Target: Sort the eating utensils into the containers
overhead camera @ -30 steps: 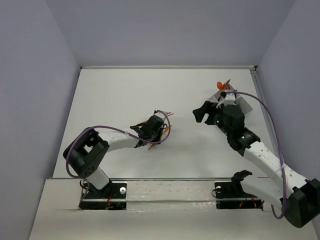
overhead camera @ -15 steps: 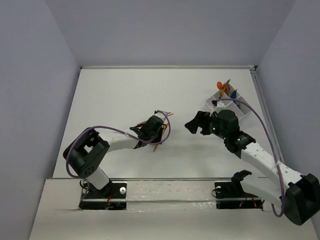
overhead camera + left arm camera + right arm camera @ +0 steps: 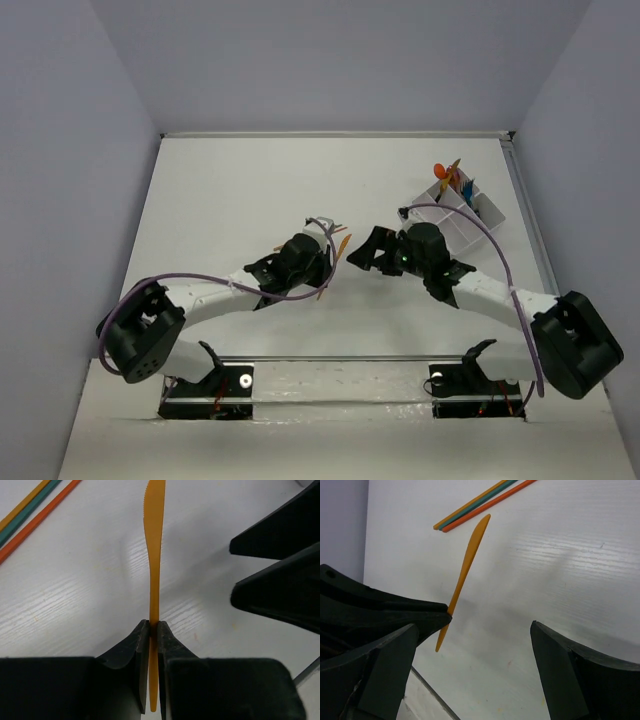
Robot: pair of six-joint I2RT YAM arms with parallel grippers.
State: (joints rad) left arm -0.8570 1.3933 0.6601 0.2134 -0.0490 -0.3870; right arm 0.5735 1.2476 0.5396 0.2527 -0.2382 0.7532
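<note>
Left gripper point(image 3: 154, 630): lower centre of the left wrist view; jaws pinched tight on the handle of the orange knife point(image 3: 154, 550).
Orange knife: flat side to the camera, running from the jaws to the top of the frame, serrated blade foremost, above the white table point(image 3: 230, 190).
Right gripper point(image 3: 474, 629): spread wide, holding nothing; just right of the knife, apart from it.
Loose utensils point(image 3: 35, 510): orange, teal and yellow shafts side by side on the table, upper left.
Container point(image 3: 490, 212): upper right of the top view, well beyond both grippers; coloured utensils stand at its far-left corner.

Plastic on orange knife point(image 3: 154, 555) looked smooth, semi-matt. White table point(image 3: 75, 610) showed fine wood-grain texture. Plastic on left gripper point(image 3: 153, 627) was matt black.
</note>
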